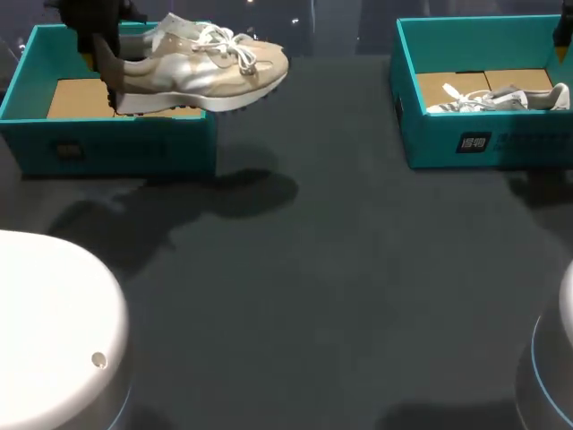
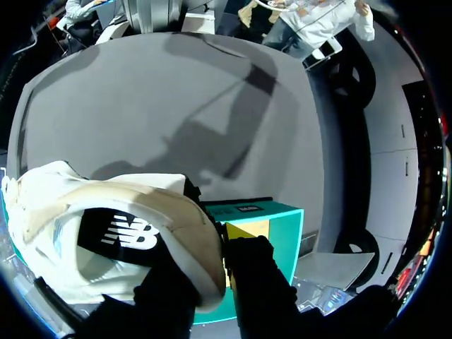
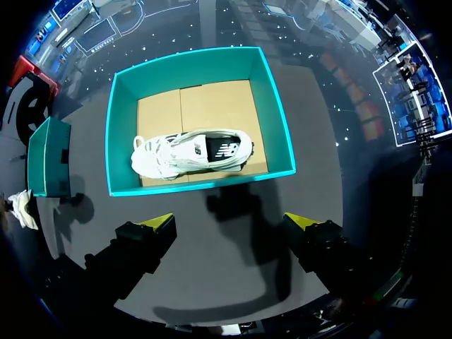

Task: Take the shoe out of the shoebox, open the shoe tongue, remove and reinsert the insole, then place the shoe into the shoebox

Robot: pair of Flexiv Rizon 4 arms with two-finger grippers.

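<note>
A beige and white sneaker (image 1: 201, 67) hangs in the air over the front wall of the left teal shoebox (image 1: 116, 143), its toe pointing right. My left gripper (image 1: 103, 58) is shut on its heel; in the left wrist view the heel collar (image 2: 106, 226) sits pinched between the black fingers (image 2: 261, 282), with the box (image 2: 272, 219) below. My right gripper (image 3: 231, 222) stands open and empty above the table, in front of the right shoebox (image 3: 198, 187).
The right teal shoebox (image 1: 483, 143) holds a white sneaker (image 1: 497, 98) standing upright on cardboard. White rounded robot bases (image 1: 45, 331) fill the near left and near right corners. Dark tabletop (image 1: 313, 269) lies between the boxes.
</note>
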